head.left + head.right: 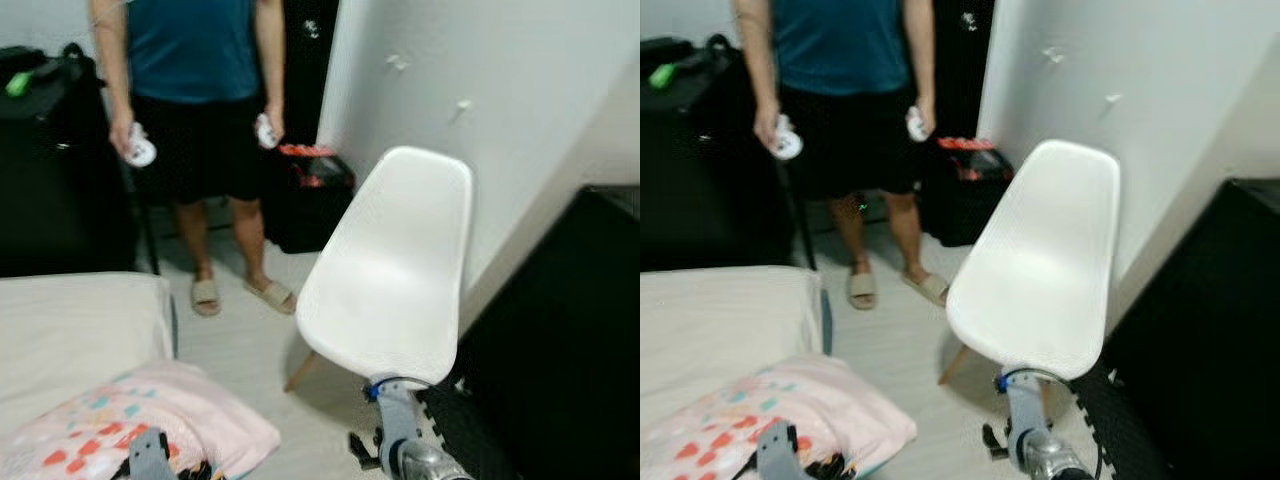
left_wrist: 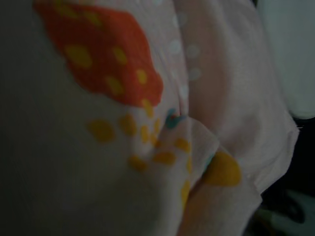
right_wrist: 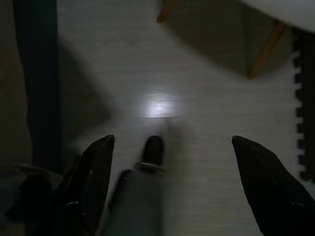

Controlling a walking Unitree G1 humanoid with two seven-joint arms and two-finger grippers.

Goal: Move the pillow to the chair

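Pillow (image 1: 150,425) is the thing to move: pink with orange and teal blotches, it is in front of the bed (image 1: 70,330) corner nearest the chair (image 1: 395,270). The left gripper (image 1: 150,455) is sitting right at the pillow's near edge; the left wrist view is showing the cloth pressed up close and bunching into a fold, which suggests a grip on the fabric, yet I cannot tell how its jaws are standing. The right gripper (image 3: 172,182) is hanging low just in front of the chair, over bare floor near the chair's wooden legs, its jaws spread wide and holding nothing, probably kept out of the way. The chair is standing empty beside the wall, its seat angled toward the bed, so the pillow will likely need carrying across the gap. A person (image 1: 195,100) is standing beyond the chair, holding a white controller in each hand.
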